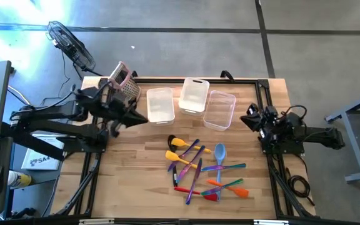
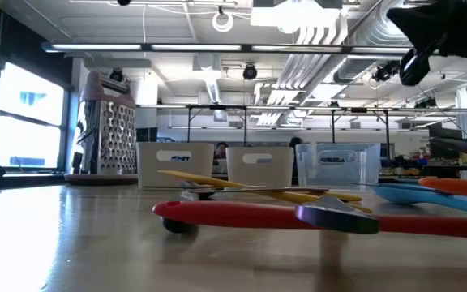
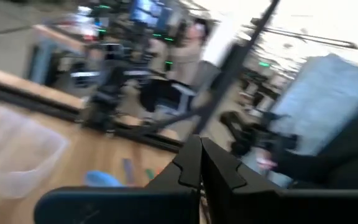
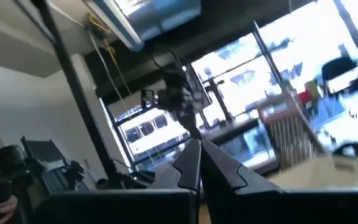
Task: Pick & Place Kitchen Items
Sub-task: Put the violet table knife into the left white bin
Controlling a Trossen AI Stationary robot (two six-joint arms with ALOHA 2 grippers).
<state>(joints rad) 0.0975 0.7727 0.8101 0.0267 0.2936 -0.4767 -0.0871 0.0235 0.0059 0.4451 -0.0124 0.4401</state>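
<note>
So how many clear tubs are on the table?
3, in a row at the back of the table: left tub, middle tub, right tub. None seem hidden.

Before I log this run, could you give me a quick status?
Left gripper and right gripper shut, empty. Utensils piled on the table, untouched. Nothing in the way.

Grater at table rear-left corner, w/ 3 clear tubs beside.

Daylight glares at the windows; both wrist views are motion-blurred, and the low view's nearest desk is soft.
</note>
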